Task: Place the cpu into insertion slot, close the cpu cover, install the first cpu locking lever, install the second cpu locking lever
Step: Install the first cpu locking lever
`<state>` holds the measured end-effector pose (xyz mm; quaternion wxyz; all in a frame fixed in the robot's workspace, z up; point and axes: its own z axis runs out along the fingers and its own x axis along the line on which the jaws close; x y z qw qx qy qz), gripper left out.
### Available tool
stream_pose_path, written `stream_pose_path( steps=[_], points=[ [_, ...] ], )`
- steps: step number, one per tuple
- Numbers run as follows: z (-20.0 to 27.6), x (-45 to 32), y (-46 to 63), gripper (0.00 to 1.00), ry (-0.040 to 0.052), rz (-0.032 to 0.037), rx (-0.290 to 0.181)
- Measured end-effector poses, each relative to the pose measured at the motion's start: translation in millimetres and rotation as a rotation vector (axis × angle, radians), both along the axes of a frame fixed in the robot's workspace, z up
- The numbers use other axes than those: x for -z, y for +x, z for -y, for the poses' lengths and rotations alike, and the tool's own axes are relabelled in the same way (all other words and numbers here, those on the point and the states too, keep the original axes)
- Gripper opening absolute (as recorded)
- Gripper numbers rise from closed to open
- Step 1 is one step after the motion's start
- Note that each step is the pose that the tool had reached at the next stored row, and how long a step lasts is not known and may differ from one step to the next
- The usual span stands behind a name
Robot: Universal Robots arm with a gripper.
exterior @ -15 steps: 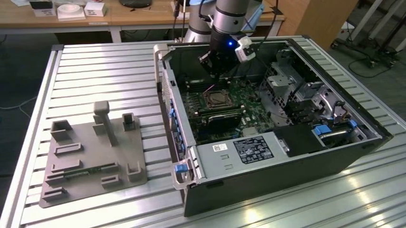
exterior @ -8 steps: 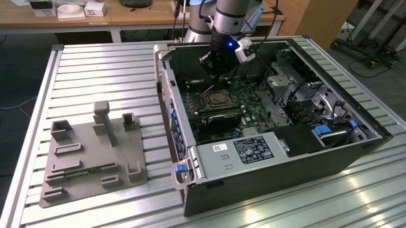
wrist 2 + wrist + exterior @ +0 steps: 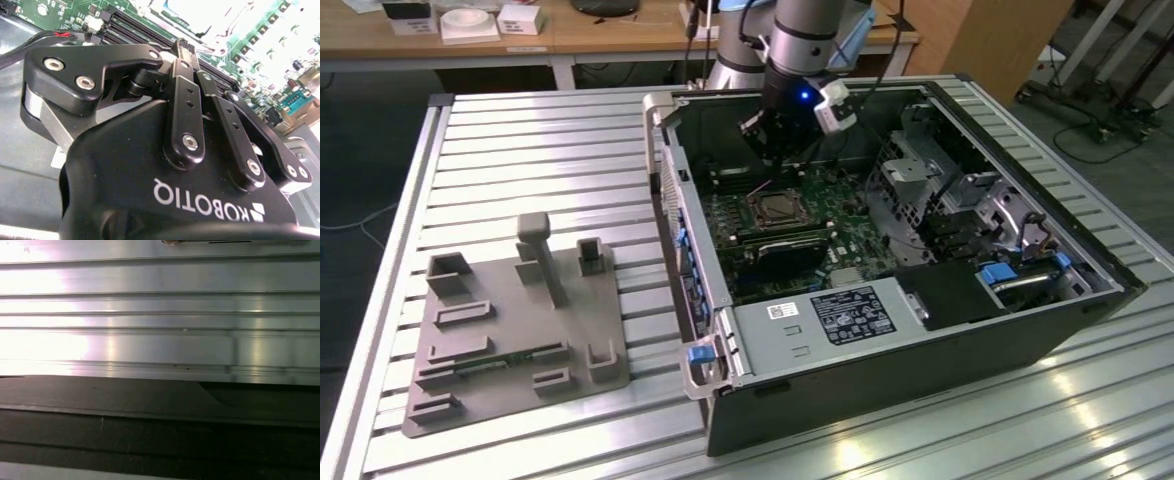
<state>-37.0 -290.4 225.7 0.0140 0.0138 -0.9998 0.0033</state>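
Note:
In the exterior view my gripper [image 3: 775, 157] hangs inside the open computer case, above the green motherboard [image 3: 854, 235] and just behind the insertion slot [image 3: 774, 208]. The slot is a dark square with a metal rim. The silvery cpu cover [image 3: 750, 213] seems to lie flat on it, and a grey square that may be the cpu [image 3: 777, 207] shows in its window. In the second wrist view the gripper [image 3: 189, 50] has its black fingers [image 3: 184, 95] drawn together with nothing seen between them. The insertion slot [image 3: 210, 20] glares bright beyond the tips.
A grey box with a white label [image 3: 834, 315] fills the case's near end, and a metal drive cage [image 3: 947, 190] stands at the exterior view's right. Black memory slots [image 3: 774, 238] lie beside the socket. A grey fixture plate [image 3: 520, 330] sits on the slatted table [image 3: 534, 160].

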Motion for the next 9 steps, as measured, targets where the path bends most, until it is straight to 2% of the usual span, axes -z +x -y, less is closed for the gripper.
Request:
stream_pose_path(
  steps=[9],
  points=[
    [-0.7,4.9,5.8,0.11,0.0,0.0,0.001]
  ],
)
